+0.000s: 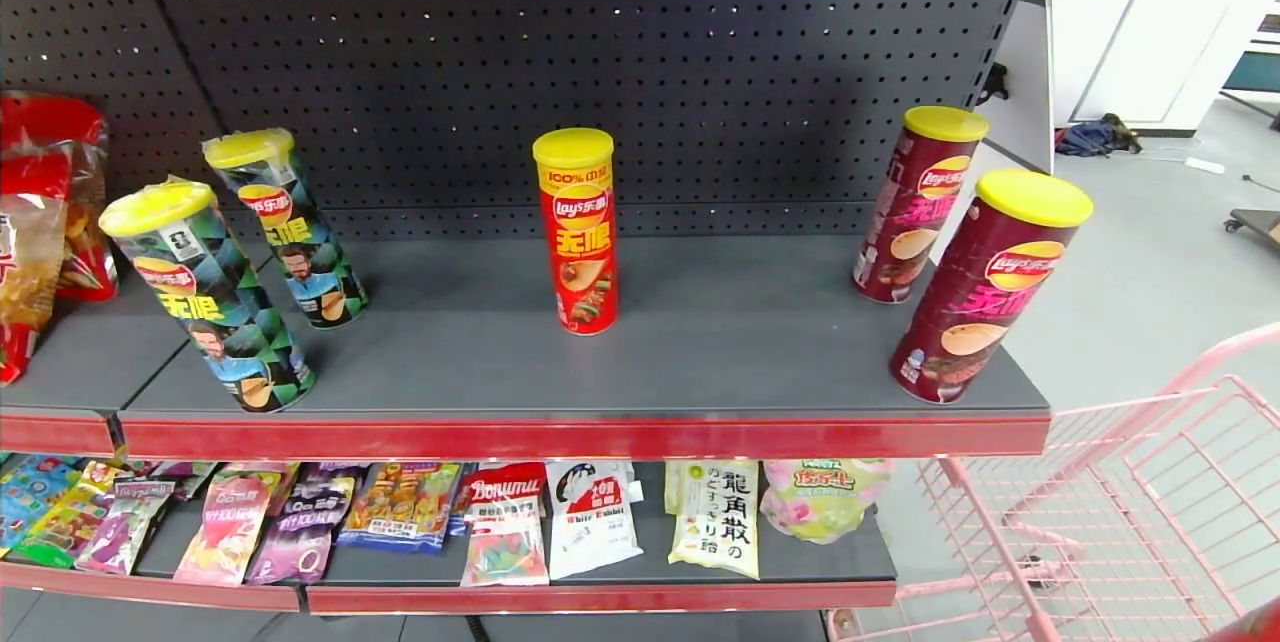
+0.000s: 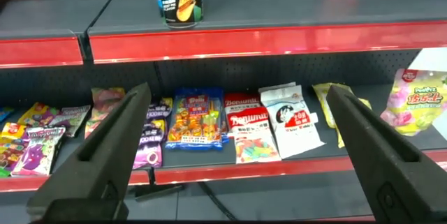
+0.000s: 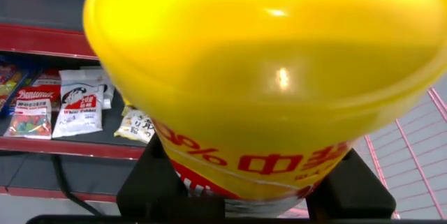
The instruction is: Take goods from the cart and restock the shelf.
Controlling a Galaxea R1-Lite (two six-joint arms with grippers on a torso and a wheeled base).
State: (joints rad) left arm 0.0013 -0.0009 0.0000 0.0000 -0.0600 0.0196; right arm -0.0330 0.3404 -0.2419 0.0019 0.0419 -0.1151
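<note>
**Right tool grips a can; left tool wide open in front of the shelves**

The right tool is closed on a yellow-lidded can. Its black fingers press against the can's red body from both sides, just below the lid. The lid end points toward the wrist camera. The can is held off the shelves, in front of the right end of the lower shelf, with the pink wires of the cart close beside it.

The left tool has its jaws spread far apart and holds nothing. It faces the lower shelf, where flat snack packets lie in a row. The red front edge of the upper shelf is above them.

In the head view, five cans stand on their bases on the upper shelf. A green can stands near the front edge on the left, with a second green can behind it. A red can stands alone in the middle. A maroon can stands at the right front corner, with another maroon can behind it. Chip bags stand at the far left. The cart stands to the right of the shelves, below the level of the upper shelf.
</note>
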